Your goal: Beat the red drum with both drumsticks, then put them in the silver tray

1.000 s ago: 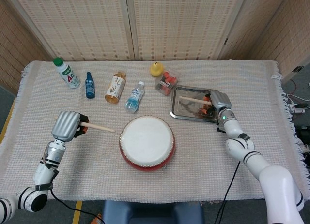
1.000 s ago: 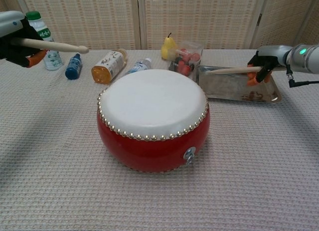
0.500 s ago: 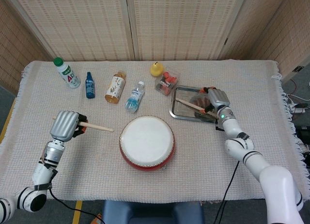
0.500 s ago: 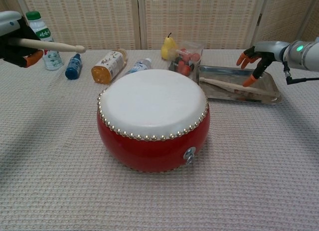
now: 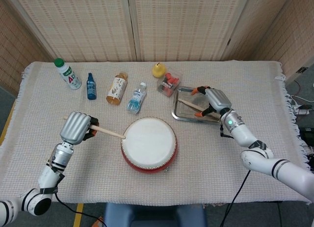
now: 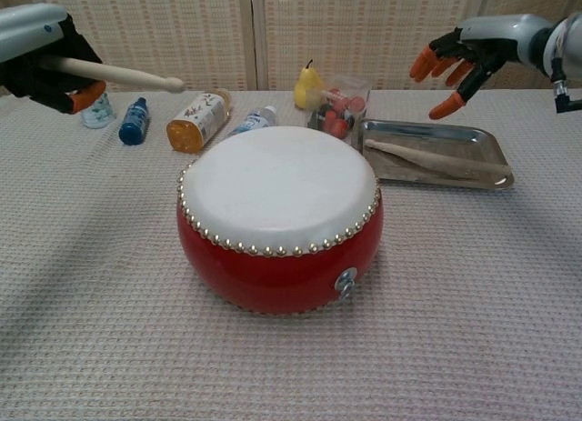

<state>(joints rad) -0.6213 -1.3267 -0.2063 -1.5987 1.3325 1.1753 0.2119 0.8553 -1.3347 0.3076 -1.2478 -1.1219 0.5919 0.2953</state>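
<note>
Above tray (image 6: 491,148), right hand (image 6: 455,59) fingers spread, empty; left hand (image 6: 44,62) grips drumstick (image 6: 118,74).

Backdrop is a row of tall beige woven-reed screen panels (image 5: 181,23) in pale frames, running the full width behind the table and angling inward at both sides. Table is covered by a cream waffle-weave cloth (image 5: 73,168) with fringed edges (fringe clearest on the right side). Grey floor (image 5: 306,85) shows at right, with a white cable (image 5: 300,107) on it. Strip of yellow floor tape (image 5: 78,213) near the front edge. Lighting even, soft shadows.
</note>
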